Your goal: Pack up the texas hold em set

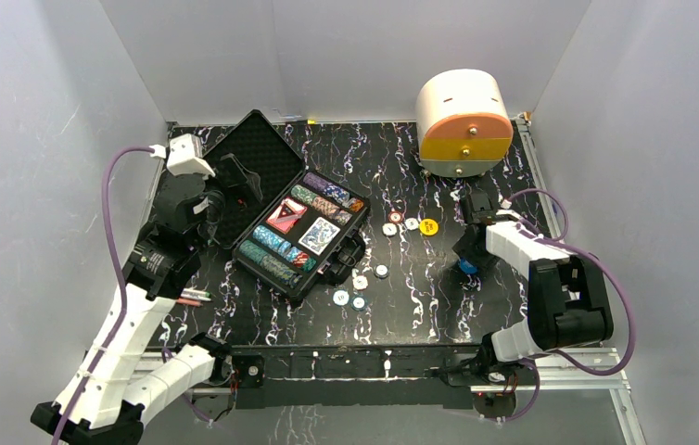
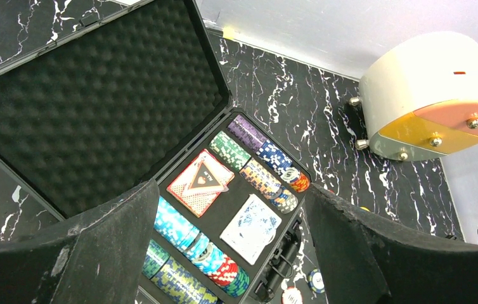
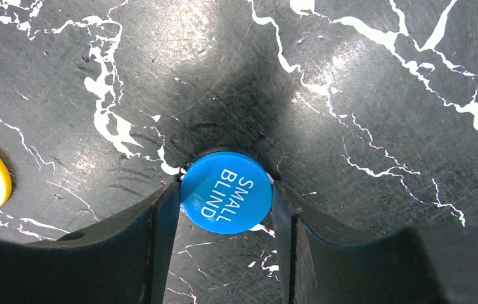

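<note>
Several small round discs [image 1: 341, 298] lie loose on the table [image 1: 420, 315] nearest the arm bases, just off the front corner of the case. A little farther out on the right, the right gripper [image 3: 224, 190] is down at the tabletop. Its fingers [image 3: 129, 253] are closed against both sides of the blue "SMALL BLIND" disc [image 3: 226, 193], which lies flat.

The disc is thin, so the hold is on its edge and probably shallow. I'd lift straight up and slowly, keep it level, and check that it clears the table before swinging left.

Beyond it, the yellow disc [image 1: 429, 226] and a few more sit close together. The black case [image 2: 233, 201] stands open at middle left, with chip rows [image 2: 192, 240] and card decks [image 2: 251, 228] seated and the foam lid [image 2: 90, 95] swung open. The disc needs a free slot there, and I can't make one out. Over the case the left gripper [image 2: 231, 187] hangs spread wide, holding nothing. Farthest back is the white-and-orange drawer box [image 1: 464, 122], which should be left alone.
</note>
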Controlling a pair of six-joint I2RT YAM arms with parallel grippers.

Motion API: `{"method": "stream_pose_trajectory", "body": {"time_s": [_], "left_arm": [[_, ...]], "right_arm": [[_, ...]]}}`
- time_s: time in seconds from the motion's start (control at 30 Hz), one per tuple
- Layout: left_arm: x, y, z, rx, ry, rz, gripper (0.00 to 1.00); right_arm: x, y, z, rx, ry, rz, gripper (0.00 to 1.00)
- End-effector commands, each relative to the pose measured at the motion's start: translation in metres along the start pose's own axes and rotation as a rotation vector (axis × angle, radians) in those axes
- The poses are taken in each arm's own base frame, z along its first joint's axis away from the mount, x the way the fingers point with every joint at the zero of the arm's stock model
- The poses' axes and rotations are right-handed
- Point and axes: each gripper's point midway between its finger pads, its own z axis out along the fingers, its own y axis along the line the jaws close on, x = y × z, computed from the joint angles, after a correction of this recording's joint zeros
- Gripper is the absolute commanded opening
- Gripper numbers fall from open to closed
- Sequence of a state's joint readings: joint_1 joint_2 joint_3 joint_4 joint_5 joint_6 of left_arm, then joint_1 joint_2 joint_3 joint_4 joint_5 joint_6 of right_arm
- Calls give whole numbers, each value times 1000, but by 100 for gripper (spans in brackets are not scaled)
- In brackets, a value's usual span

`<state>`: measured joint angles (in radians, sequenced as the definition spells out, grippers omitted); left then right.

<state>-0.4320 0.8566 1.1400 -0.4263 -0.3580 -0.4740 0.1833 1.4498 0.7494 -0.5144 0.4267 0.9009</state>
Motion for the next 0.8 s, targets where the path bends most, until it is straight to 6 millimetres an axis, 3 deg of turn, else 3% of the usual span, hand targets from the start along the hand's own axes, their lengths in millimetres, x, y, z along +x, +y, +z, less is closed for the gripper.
{"method": "stream_pose_trajectory", "body": {"time_s": [0.0,0.2,0.33,0.5,0.6,0.77], "left_arm": [[-1,-1,0,8,-9,-12,84],[13,-15,4,82,46,-7,86],[40,-47,5,266,160,-2,98],[75,-72,5,422,272,-73,98],[101,-86,6,516,362,-108,98],[170,-102,1,619,588,-160,92]], "right_arm": [[15,-11,9,32,55,-39,58],[7,6,-9,-58,62,-35,57],[6,24,-28,-147,87,-31,58],[15,49,-53,-274,125,-43,59],[23,69,-69,-347,145,-55,59],[53,113,-104,-471,185,-112,59]]}}
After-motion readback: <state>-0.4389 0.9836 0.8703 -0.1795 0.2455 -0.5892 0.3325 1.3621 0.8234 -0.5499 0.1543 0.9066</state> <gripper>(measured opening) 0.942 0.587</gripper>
